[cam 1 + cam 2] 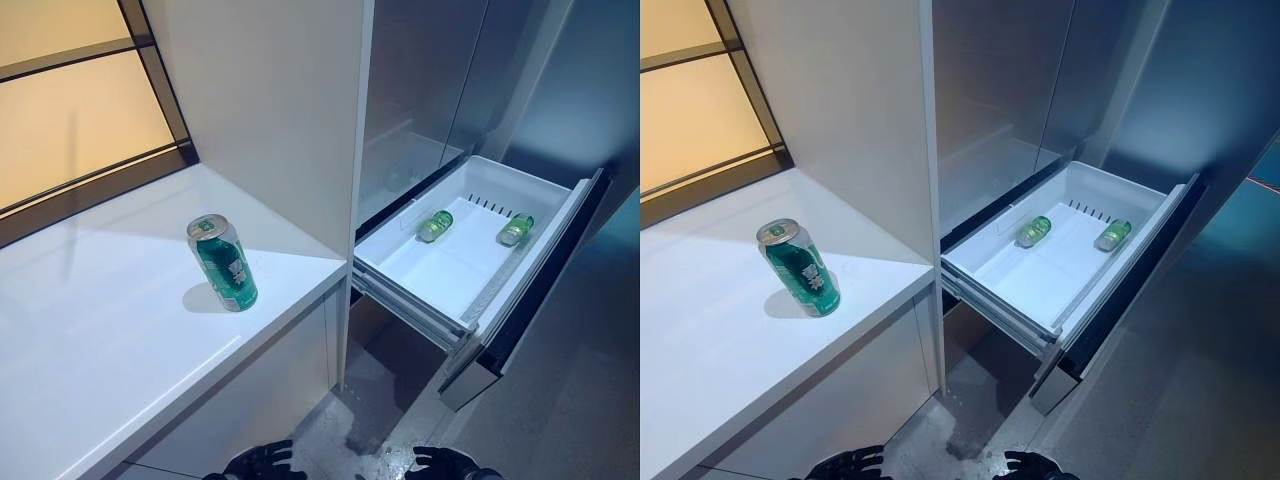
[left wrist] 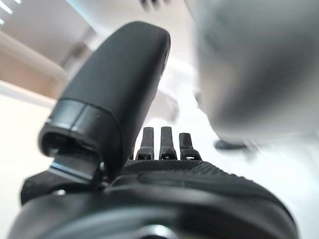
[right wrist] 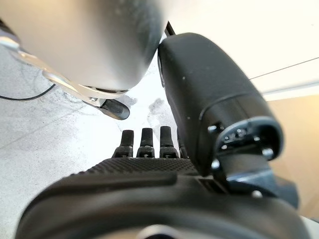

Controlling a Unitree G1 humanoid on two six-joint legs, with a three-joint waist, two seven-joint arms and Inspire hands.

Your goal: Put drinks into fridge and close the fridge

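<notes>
A green can (image 1: 223,262) stands upright on the white counter (image 1: 110,340), a little back from its front edge. To its right the fridge's bottom drawer (image 1: 415,288) is pulled out. Two green drinks (image 1: 435,225) (image 1: 515,230) lie on their sides at the back of it. My left hand (image 2: 149,149) and right hand (image 3: 144,144) hang low with straight fingers and hold nothing. They show at the bottom edge of the left eye view, left hand (image 1: 265,462) and right hand (image 1: 445,463), well below the counter and the drawer.
A tall white cabinet panel (image 1: 270,100) stands between the counter and the grey fridge doors (image 1: 420,80). A dark-framed window (image 1: 70,110) runs behind the counter. The drawer's dark front (image 1: 545,280) juts out over the grey floor (image 1: 570,420).
</notes>
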